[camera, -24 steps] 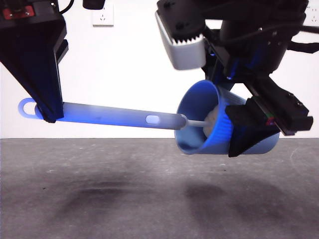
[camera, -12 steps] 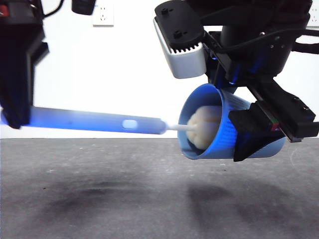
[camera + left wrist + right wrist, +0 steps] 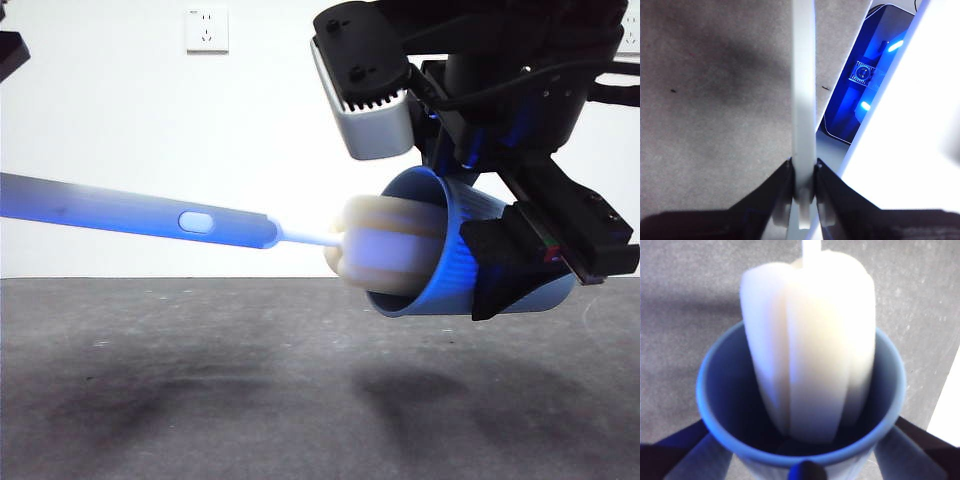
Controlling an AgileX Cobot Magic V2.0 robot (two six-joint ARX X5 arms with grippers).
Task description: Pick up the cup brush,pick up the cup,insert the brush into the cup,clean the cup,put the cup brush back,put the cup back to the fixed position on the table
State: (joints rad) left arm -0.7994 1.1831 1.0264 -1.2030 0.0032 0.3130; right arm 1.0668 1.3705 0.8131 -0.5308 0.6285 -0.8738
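Cup brush [image 3: 140,213] gripped by left hand [image 3: 803,187]; sponge half inside right hand's [image 3: 515,265] clamped cup [image 3: 450,255].

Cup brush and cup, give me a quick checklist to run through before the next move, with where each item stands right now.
1. Left gripper shut on the cup brush handle: ok.
2. Right gripper shut on the cup: ok.
3. Cup held tilted on its side, clear above the table: ok.
4. Sponge head fully out of the cup: not ok, part sits inside the rim.
5. Handle lined up with the cup mouth: ok.
6. Cup clean inside: cannot tell.
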